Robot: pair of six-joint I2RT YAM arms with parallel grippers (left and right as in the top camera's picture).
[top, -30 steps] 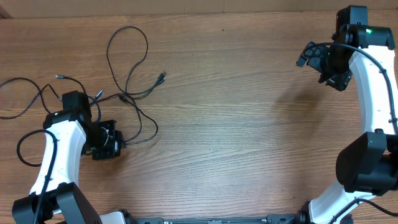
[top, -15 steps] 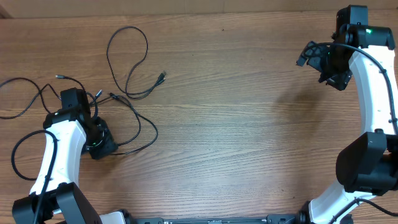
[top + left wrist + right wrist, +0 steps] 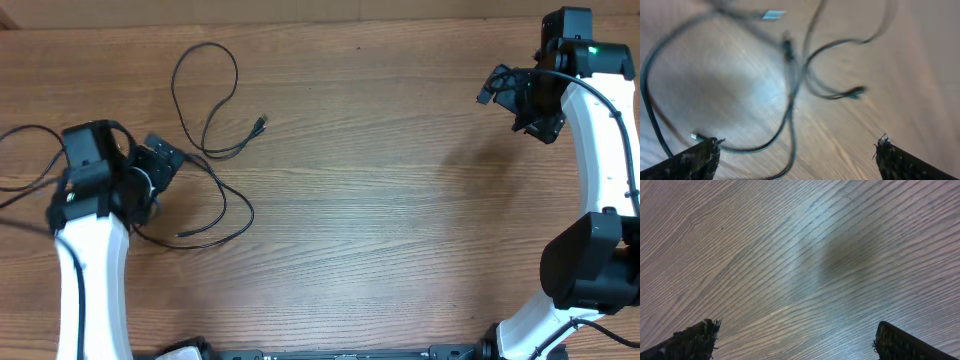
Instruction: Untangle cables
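Cables: thin, black, flexible cords point(image 3: 215, 153) lie loose on the left part of the surface, crossing one another just beside the left tool.
Upper cord: it curls into a tall, narrow loop point(image 3: 236, 72) toward the far edge, and its small dark plug end point(image 3: 260, 123) points to the middle of the surface.
Lower cord: it sweeps a wide, rounded bend point(image 3: 250, 210) and ends in a slim tip near the left arm.
Left-hand cords: more strands point(image 3: 25, 128) arc away to the left edge of the surface, partly hidden by the arm.
Wrist view of cables: blurred dark strands point(image 3: 790, 107) cross in a knot-like bunch, with one pale metallic plug point(image 3: 772, 14) at the top.
Left tool: the left tool point(image 3: 160, 160) point(image 3: 795, 150) hangs over the crossing strands with its fingers spread wide and nothing gripped between them.
Right tool: the right tool point(image 3: 505, 92) point(image 3: 795, 335) is also spread wide and empty, above bare wood at the far right, well apart from the cords.
Surface: brown wood point(image 3: 380, 200) point(image 3: 790, 255) with fine, wavy grain lines and a soft sheen.
Arms: smooth white shells with black joints, left arm point(image 3: 90, 250) and right arm point(image 3: 600, 150).
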